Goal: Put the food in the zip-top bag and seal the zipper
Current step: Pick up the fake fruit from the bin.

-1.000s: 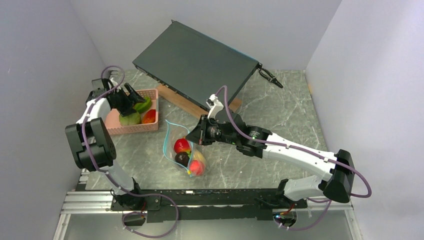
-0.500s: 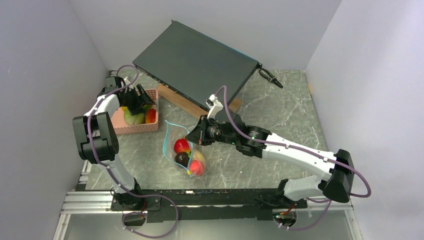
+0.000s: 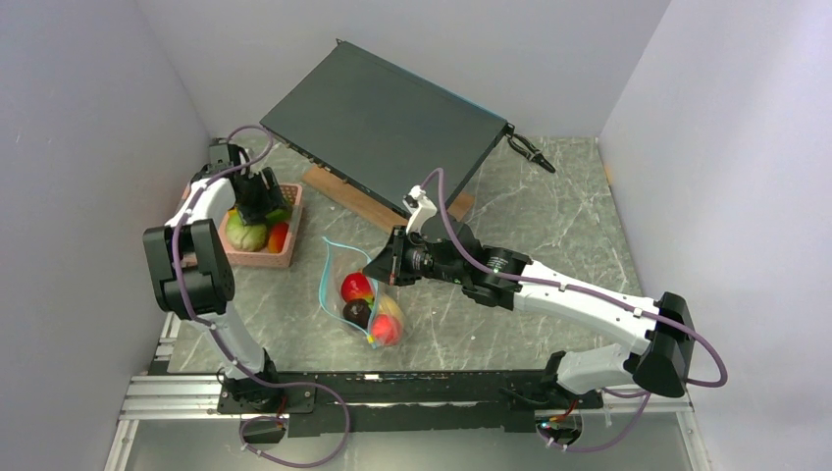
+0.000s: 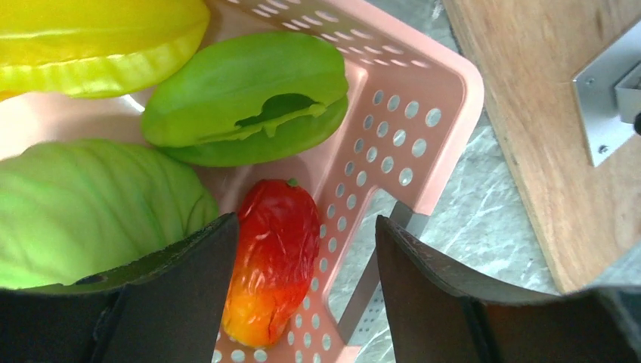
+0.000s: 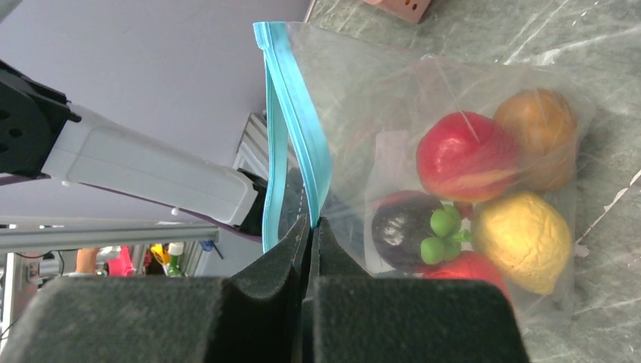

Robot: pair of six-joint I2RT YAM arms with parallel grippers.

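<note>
Clear zip-top bag (image 5: 355,98) long axis near-to-far, mouth toward pink basket (image 4: 423,144) (right gripper (image 5: 311,227) clamps its edge); left gripper (image 4: 304,227) agape.

On my right wrist cam, the right gripper (image 5: 311,224) is pinched tight on the clear crinkly zip-top bag (image 5: 453,98), right by its teal zipper strip (image 5: 291,113). Inside the bag: red toy fruit (image 5: 462,157), orange one (image 5: 535,121), yellow lemon (image 5: 521,238), dark purple one with a green stem (image 5: 404,231).

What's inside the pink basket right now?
Visible in the pink basket: a yellow ribbed piece, a bright green piece, a pale green leafy piece and a red-orange piece. The left gripper, open, blocks part of the basket floor; anything under it is hidden.
</note>
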